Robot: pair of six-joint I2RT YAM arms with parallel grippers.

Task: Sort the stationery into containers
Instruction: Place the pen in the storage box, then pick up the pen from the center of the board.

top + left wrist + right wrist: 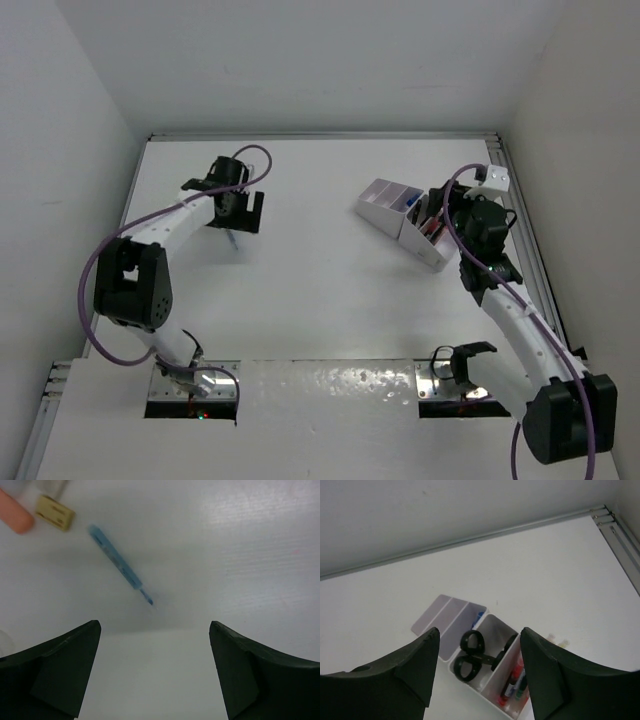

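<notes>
The left gripper (155, 635) hung over the white table (260, 545) with its jaws spread wide and nothing between them; a slim blue pen (120, 566) lay slantwise on the table just ahead of the fingers, touching neither; beyond it, at the corner of the wrist view, sat the rounded end of a pastel orange marker (15, 510) and a small tan block (55, 512), perhaps an eraser, though too blurred to be sure. The right gripper (478, 640) hovered above the desk organiser (445, 622), its jaws likewise wide apart and empty; black-handled scissors (471, 654) lay in the middle compartment; a red pen (516, 672) stood with other markers in the next one; a blue piece (478, 615) showed in a lilac compartment.
</notes>
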